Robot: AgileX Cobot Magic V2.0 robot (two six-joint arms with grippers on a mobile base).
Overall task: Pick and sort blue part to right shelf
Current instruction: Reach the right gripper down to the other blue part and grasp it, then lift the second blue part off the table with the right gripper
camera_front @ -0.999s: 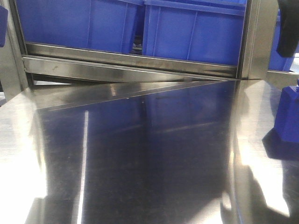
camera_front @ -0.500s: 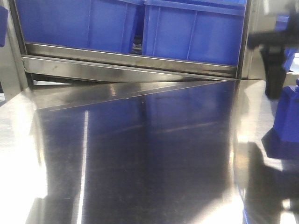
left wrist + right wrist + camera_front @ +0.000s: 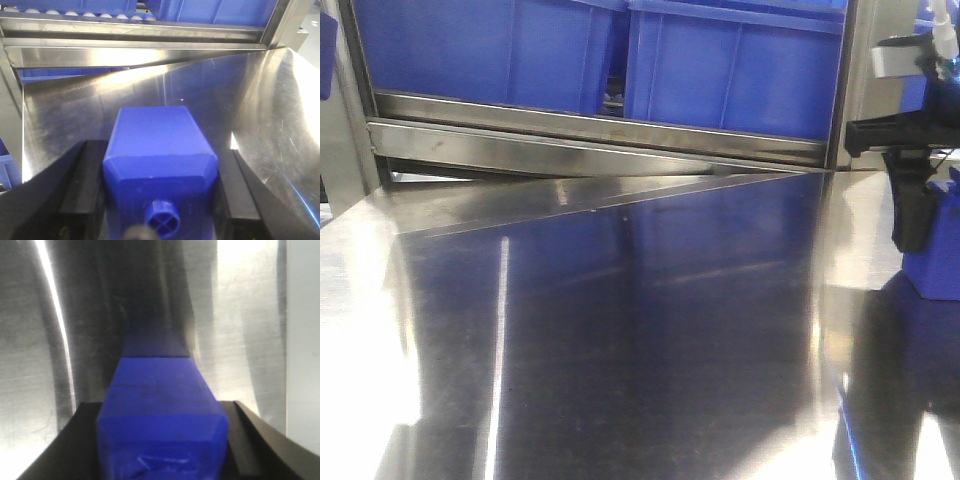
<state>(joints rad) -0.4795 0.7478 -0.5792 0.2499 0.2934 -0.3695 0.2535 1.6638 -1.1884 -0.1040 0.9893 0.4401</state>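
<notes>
At table [image 3: 620,330] right edge, right gripper [image 3: 161,420] straddles blue part [image 3: 938,265], jaws' clench can't tell; left gripper [image 3: 160,190] jaws clamped on another blue part [image 3: 157,140]; next likely squeeze, lift toward right shelf.

Front cam: part [image 3: 935,270] n right gripper [image 3: 915,225] cut off at right edge. Right wrist cam's blurry, can't tell grip. Left cam: 2nd part [image 3: 160,160] cropped at bottom.
</notes>
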